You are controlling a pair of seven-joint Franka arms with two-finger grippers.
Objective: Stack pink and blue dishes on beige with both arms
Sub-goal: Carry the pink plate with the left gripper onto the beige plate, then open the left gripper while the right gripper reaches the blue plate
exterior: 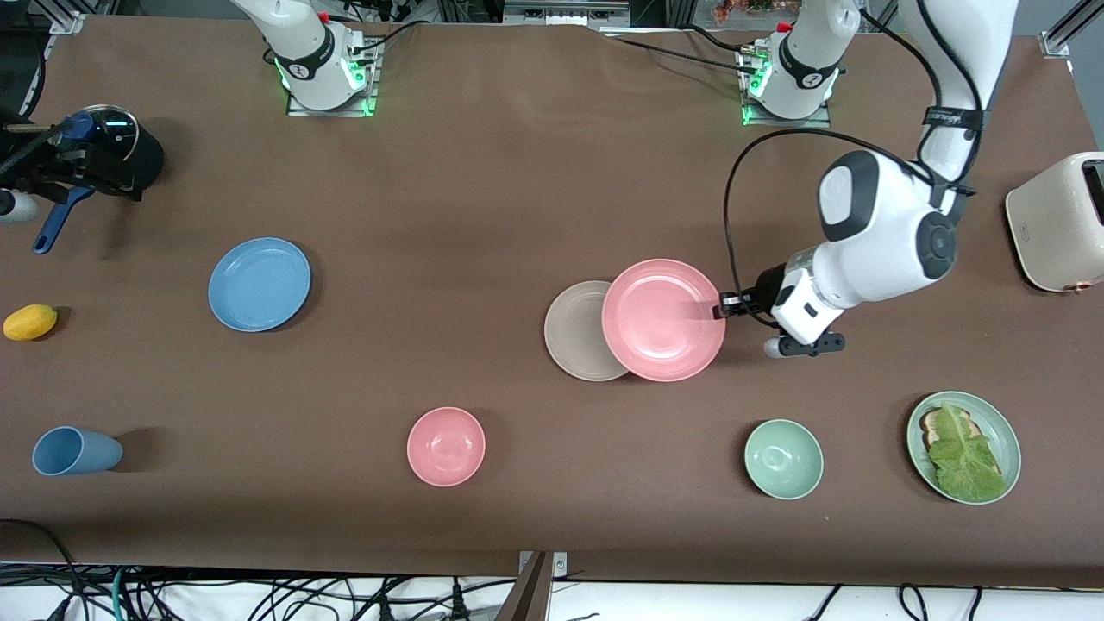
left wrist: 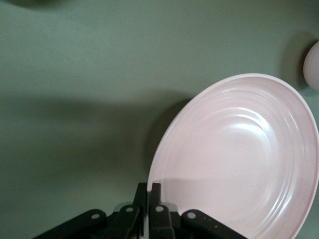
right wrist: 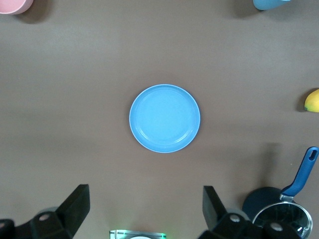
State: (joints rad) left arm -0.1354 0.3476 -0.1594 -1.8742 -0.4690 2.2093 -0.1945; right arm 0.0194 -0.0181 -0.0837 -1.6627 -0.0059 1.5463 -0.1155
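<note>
1. The pink plate [exterior: 662, 320] covers part of the beige plate [exterior: 580, 332], which does not show in the left wrist view.
2. The left wrist view's edge cuts off the pink plate's [left wrist: 239, 159] rim and the left gripper [left wrist: 148, 199] below its pinched fingertips.
3. The right gripper [right wrist: 144, 211] is at the left edge of the front view; the right wrist view shows only its spread fingers.
4. The front view's edge cuts off the toaster [exterior: 1059, 222].
</note>
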